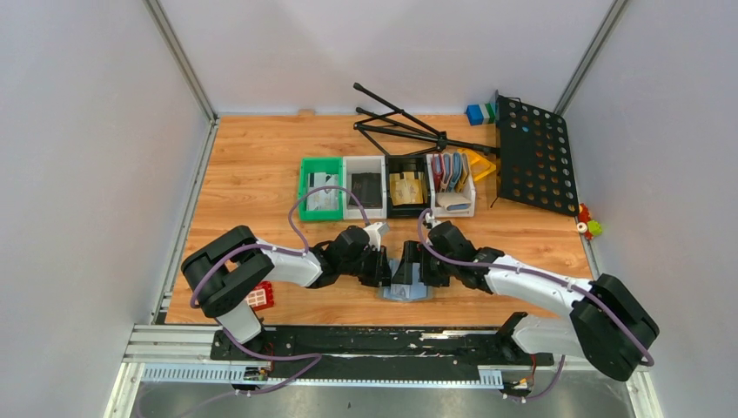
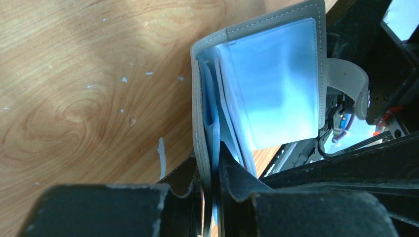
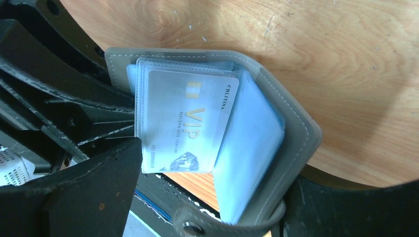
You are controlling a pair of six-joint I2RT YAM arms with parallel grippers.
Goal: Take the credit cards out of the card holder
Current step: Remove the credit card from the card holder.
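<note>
Pale wooden tabletop (image 1: 261, 174) boxed in by grey walls, with the work at the middle of its near edge. Pressed together on a thin bluish sleeve leaf (image 2: 215, 148) of the card holder (image 2: 197, 98): the left gripper (image 2: 213, 200), propping the grey cover upright and fanned open. Spread wide on the opposite side: the right gripper (image 3: 220, 190), straddling the holder's lower fold and not visibly clamped on anything. Facing it, a silver VIP card (image 3: 188, 116), seemingly partway out of its clear pocket. Behind that, more sleeves, with any cards inside too blurred to count. Farther out, toward the far edge, a row of small bins (image 1: 385, 174), possibly the drop point.

Judged as the step in hand: drawing that exposed card free. Anchor the holder against the pull with a firm, low left pinch. Bring the right fingers (image 3: 99, 192) onto the card's free edge only, not onto the sleeve plastic beside it. Close gently, then pull straight along the pocket's opening. Avoid any sideways tug, likely to jam the card or drag the whole holder. Expect thin, slick plastic: easy to slip on, easy to grab in two layers at once.
</note>
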